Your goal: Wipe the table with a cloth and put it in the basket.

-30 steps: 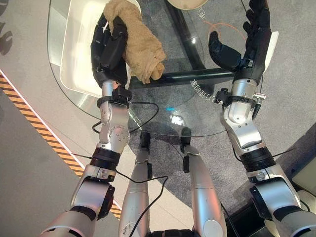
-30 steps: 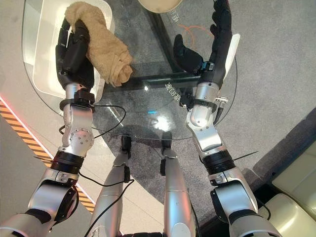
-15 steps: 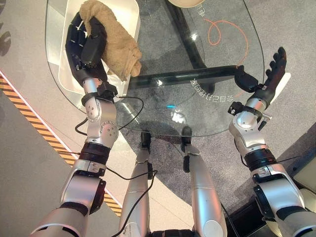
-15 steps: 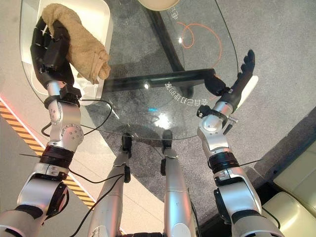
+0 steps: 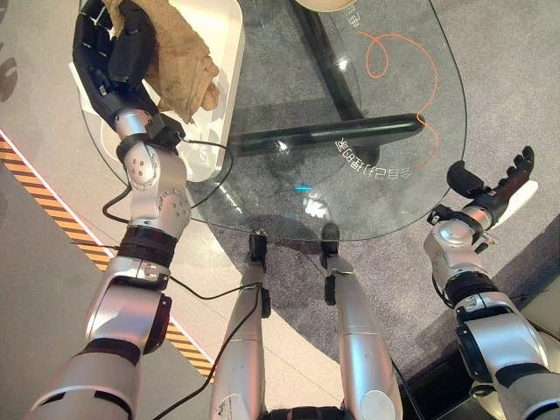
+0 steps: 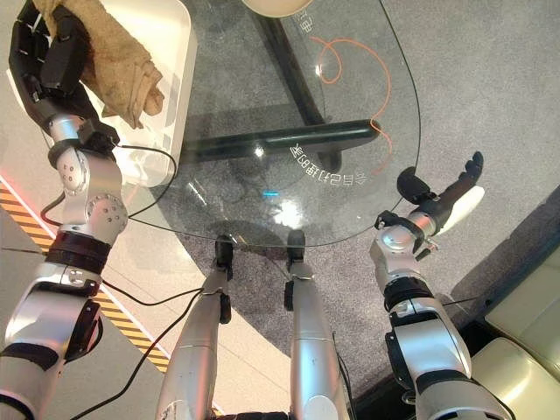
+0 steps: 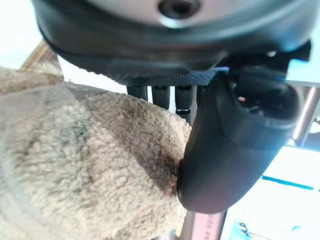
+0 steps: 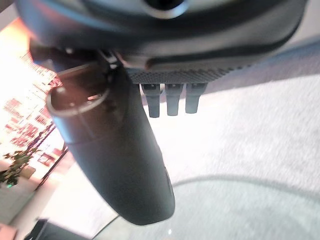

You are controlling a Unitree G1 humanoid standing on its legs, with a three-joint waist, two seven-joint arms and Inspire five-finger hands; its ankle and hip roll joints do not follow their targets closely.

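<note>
A rounded glass table [image 5: 394, 83] carries a white basket [image 5: 223, 52] at its left end.

We look down through a clear glass tabletop [image 5: 402, 61] with a rounded edge, carried on a dark tubular frame [image 5: 328, 136]. Beneath it lies grey carpet [image 5: 516, 79], with an orange line [image 5: 385, 52] looped on the glass above it. A pale floor [image 5: 44, 289] runs along the left, crossed by a yellow-and-black hazard stripe [image 5: 48, 206]. Ceiling light glints off the glass.
</note>
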